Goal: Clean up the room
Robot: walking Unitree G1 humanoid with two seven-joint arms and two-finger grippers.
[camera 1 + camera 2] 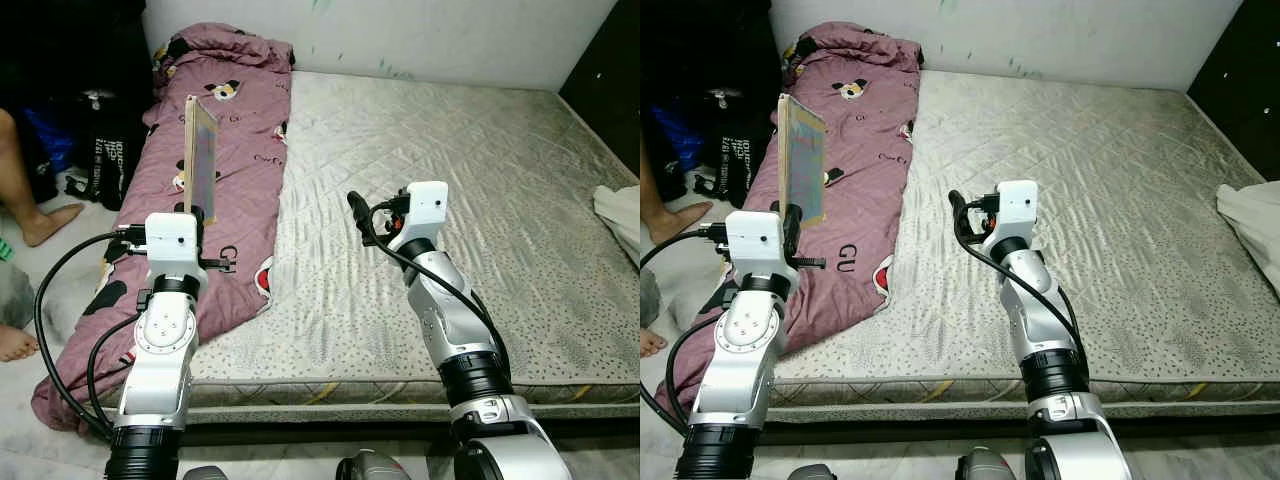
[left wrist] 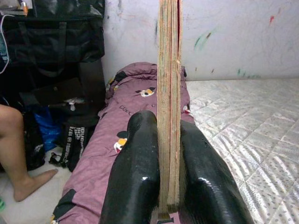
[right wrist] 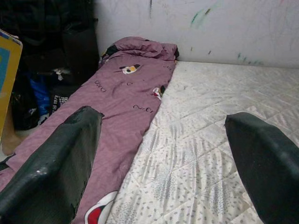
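**Book pinched upright, slip risk**

We're gripping the book (image 1: 201,158) edge-on w/ left gripper (image 2: 161,186), at 10 o'clock above the purple blanket (image 1: 225,180). Right gripper (image 3: 163,158) is hanging wide open over the mattress (image 1: 450,170). Thin pinch near the bottom edge; the book could be tilting or sliding out.
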